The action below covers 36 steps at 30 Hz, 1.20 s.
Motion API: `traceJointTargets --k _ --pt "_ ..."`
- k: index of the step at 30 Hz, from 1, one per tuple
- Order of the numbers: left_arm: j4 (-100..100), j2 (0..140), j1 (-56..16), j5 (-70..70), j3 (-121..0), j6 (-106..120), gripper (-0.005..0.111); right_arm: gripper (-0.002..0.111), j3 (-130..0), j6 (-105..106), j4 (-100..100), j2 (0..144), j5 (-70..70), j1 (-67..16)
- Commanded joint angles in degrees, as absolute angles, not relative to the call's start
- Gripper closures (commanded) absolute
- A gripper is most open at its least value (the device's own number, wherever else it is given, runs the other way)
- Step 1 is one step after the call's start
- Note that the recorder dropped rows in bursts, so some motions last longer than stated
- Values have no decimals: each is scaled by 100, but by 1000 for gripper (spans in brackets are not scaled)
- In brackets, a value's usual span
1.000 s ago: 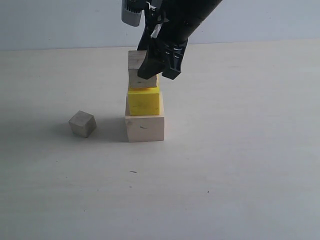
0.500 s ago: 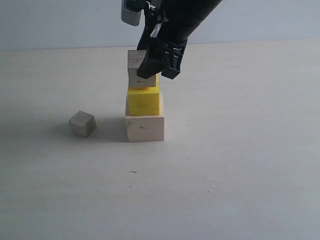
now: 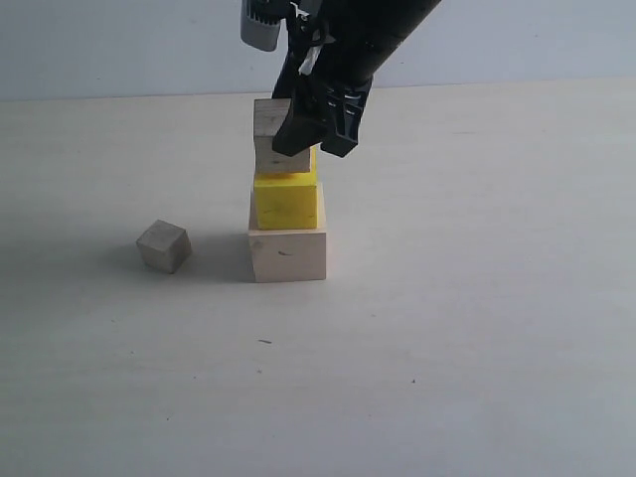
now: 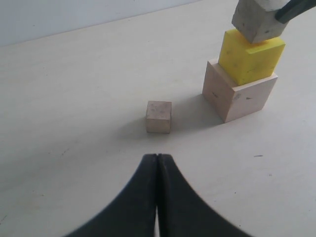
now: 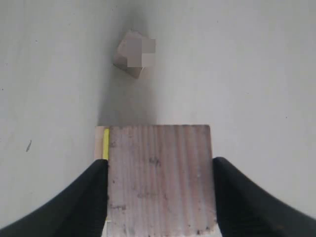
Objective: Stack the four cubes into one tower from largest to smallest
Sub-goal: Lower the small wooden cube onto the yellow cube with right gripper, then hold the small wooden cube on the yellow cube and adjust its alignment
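On a pale table [image 3: 477, 348] before a plain wall [image 3: 119, 50], the small wood cube [image 3: 270, 139] is clamped by the right gripper [image 3: 313, 149] atop the yellow cube [image 3: 286, 202] and large wood cube [image 3: 288, 255], the smallest cube [image 3: 163, 245] is left apart at their left, the left gripper [image 4: 157, 163] is pressed closed on nothing, and no change from the earlier frames is seen.

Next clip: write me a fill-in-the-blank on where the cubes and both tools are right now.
The bright yellow cube rests directly ____ the large pale wooden cube. The right tool is ____ on a small pale wooden cube above the yellow one. The left tool holds ____. Only ____ cube, the smallest wooden cube, lies loose on the pale tabletop.
Missing words: on; shut; nothing; one.
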State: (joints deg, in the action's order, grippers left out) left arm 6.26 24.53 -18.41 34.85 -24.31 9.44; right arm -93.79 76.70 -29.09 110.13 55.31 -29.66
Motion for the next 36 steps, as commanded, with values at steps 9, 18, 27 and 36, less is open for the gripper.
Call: traceJointTargets --k 9,18,27,36 --pt "617 2419 -1827 3455 -2403 926 107 54 -9352 7674 -2958 11002 5516 -2954" --pt "617 2419 -1827 3455 -2403 926 107 54 -9342 7678 -2958 11002 5573 -2954" --pt "607 2419 -1827 3455 -2403 924 107 43 -9342 7662 -2970 11002 5561 -2954" --pt "607 2419 -1827 3455 -2403 924 107 43 -9342 7662 -2970 11002 5561 -2954"
